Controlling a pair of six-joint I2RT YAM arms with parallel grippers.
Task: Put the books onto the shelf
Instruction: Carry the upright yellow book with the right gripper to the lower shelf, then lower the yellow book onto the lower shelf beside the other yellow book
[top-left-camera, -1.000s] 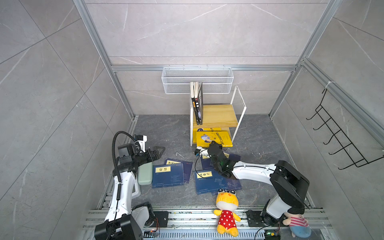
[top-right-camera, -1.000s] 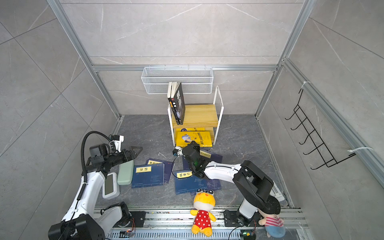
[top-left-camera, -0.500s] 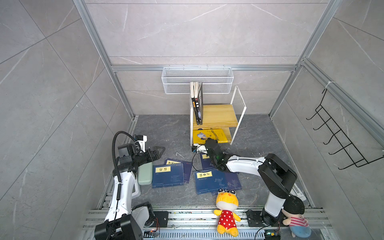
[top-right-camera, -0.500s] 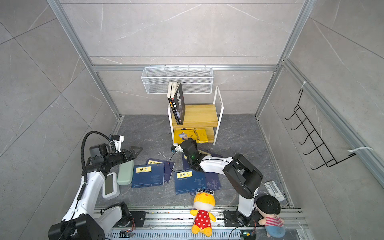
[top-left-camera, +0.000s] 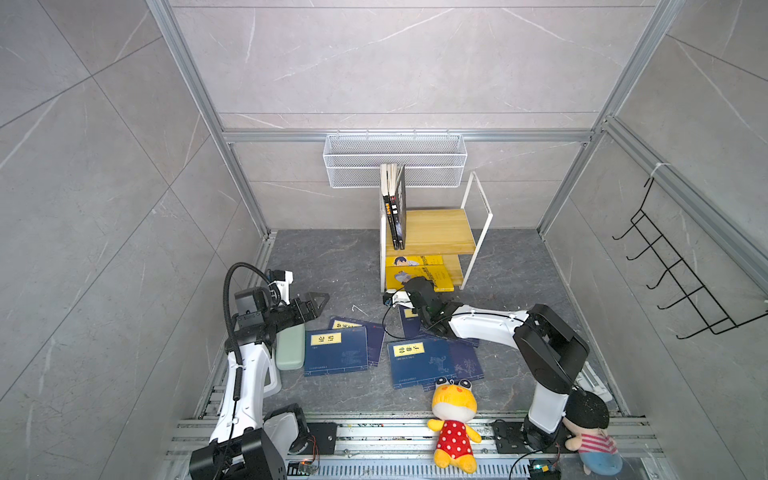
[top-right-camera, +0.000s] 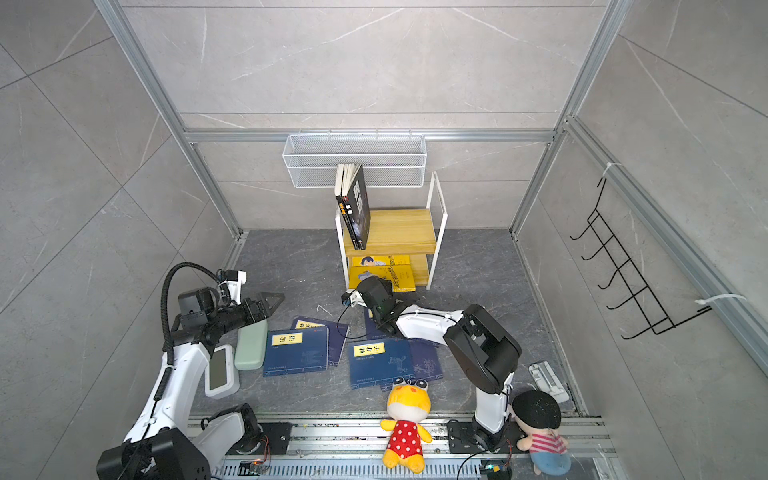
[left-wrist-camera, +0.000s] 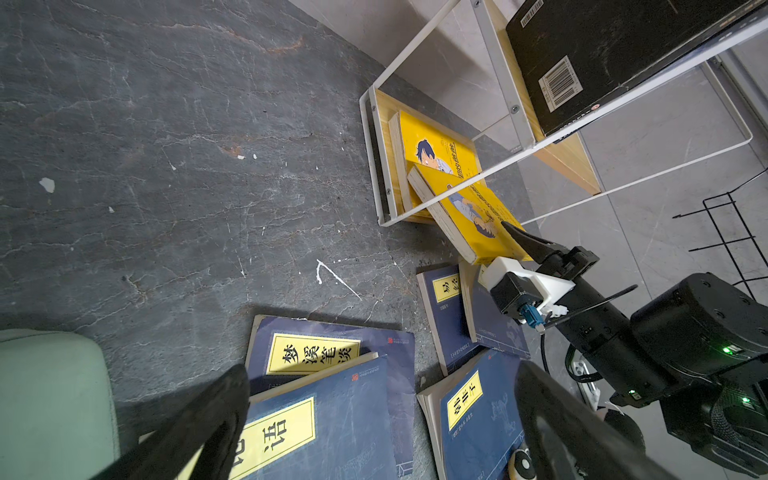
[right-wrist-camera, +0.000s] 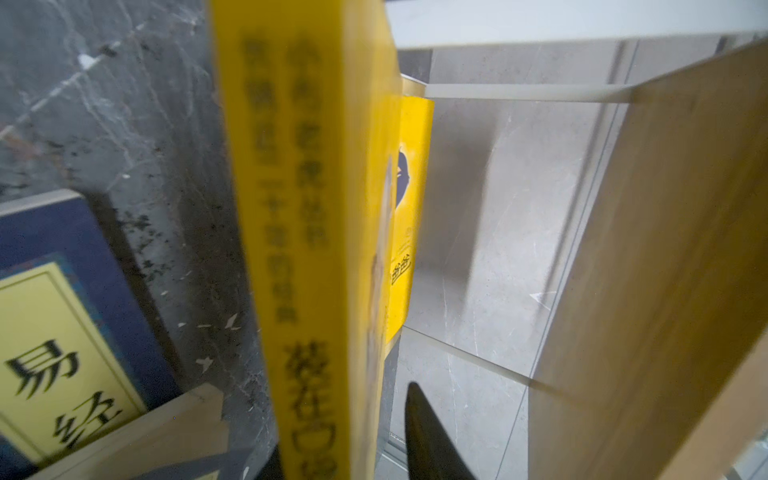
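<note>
Yellow against pale wood: seeing a yellow book (left-wrist-camera: 461, 220) lying tilted at the front of the shelf (top-left-camera: 432, 228), resting its far end on the lower board and poking its near end out past the front edge toward the floor (top-left-camera: 332, 257). Overlapping a second yellow book (top-left-camera: 413, 261) lying flat farther in on that same board. Having the right gripper (top-left-camera: 415, 284) at the shelf's front edge, straddling the tilted book's near end with fingers (right-wrist-camera: 432, 436) standing partly apart; showing, in the right wrist view, a thin gap between one finger and the cover, and hiding most of the other finger behind the spine. Not clamping the book, going by that gap. Hovering with the left gripper (top-left-camera: 320, 305) above the floor, well to the left of the shelf and nearer the robot, spreading its fingers wide and holding nothing. Finding navy books (top-left-camera: 336, 351) lying flat on the floor in front of the shelf, several overlapping, turning yellow title labels upward. Finding black books (top-left-camera: 397, 208) standing upright on the shelf's top board at its left end in both top views, leaning against the white frame. Spotting a wire basket (top-left-camera: 395, 162) hanging on the wall just above and behind the shelf, and plush toys (top-left-camera: 453, 419) sitting well in front of it beside the arms' bases.
</note>
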